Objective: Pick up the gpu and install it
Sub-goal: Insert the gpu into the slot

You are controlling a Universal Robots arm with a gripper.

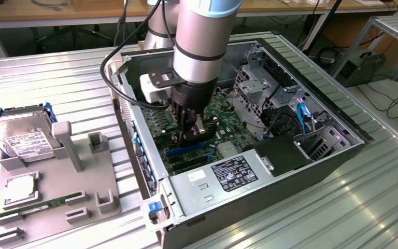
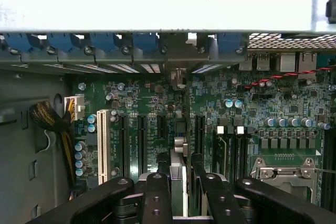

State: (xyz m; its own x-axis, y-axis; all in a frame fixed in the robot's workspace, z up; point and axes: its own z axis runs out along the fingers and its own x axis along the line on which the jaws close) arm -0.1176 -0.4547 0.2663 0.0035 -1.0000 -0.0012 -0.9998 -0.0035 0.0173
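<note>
Arm reaches down into the open computer case (image 1: 337, 155), gripper (image 1: 188, 136) low over the green motherboard (image 1: 219, 111). In the wrist view the gripper (image 2: 181, 182) is clenched on the gpu (image 2: 178, 153), a thin card seen edge-on between the black fingers (image 2: 157, 192), standing upright and running from the fingers toward the case's rear wall, its metal bracket end (image 2: 178, 77) up against that wall. The card sits in line with the row of long black expansion slots (image 2: 142, 145), with slots on both sides of the gripper and a white slot (image 2: 102, 145) further off to one side; can't tell if its edge is fully seated. The empty cpu socket (image 2: 286, 174) lies just beside the gripper on the other side. A yellow and black cable bundle (image 2: 52, 121) hangs well beyond the white slot. Outside the case, well apart from the gripper, a gray parts holder (image 1: 54, 192) carries a hard drive (image 1: 23, 137), a cpu chip (image 1: 20, 187) and a green memory stick (image 1: 40, 205). The power supply (image 1: 219, 176) sits near the gripper, inside the case.
</note>
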